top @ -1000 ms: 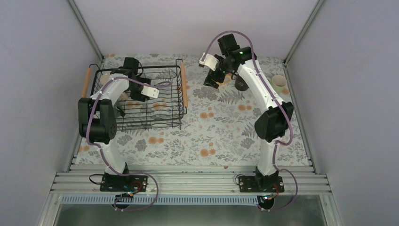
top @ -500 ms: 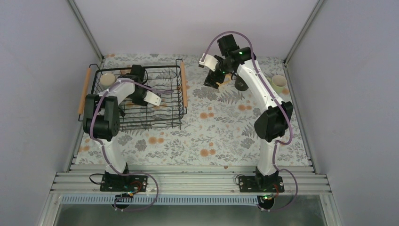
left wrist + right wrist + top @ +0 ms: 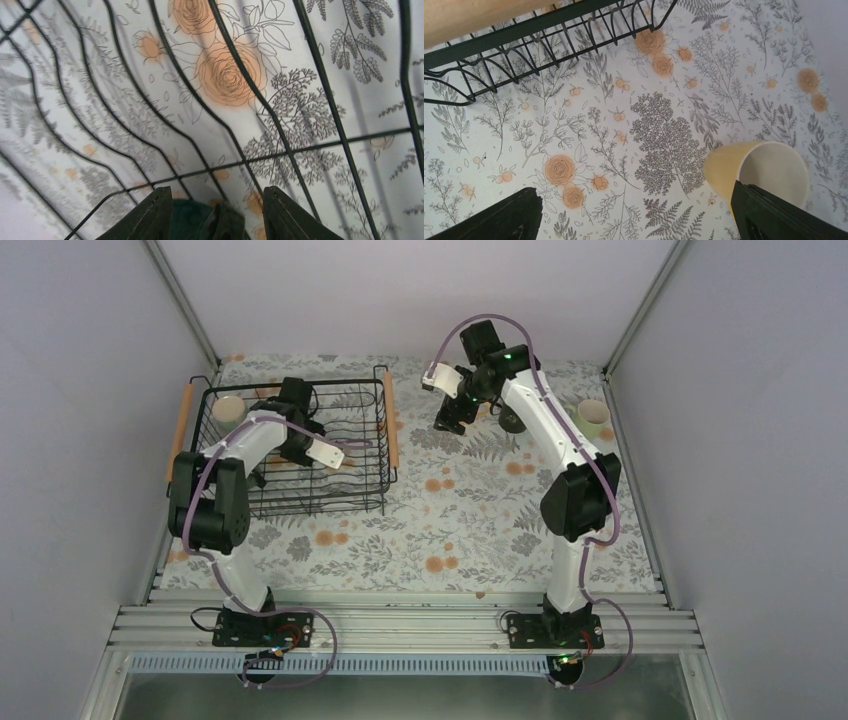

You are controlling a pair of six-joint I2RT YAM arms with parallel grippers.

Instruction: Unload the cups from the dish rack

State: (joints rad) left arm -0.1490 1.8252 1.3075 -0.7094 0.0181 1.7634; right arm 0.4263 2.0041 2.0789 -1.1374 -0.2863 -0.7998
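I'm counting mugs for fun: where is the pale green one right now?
Overhead view: the pale green cup sits at the table's far right edge, outside the dish rack, a dark cup to its left.

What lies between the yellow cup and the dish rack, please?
Only bare floral tablecloth; the right wrist view shows it between the yellow cup and the dish rack.

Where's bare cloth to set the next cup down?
Open: the floral tablecloth bordered by the near side of the black wire dish rack, the arm bases and the right arm. Crowded: the far right, where the yellow cup, dark cup and pale green cup stand.
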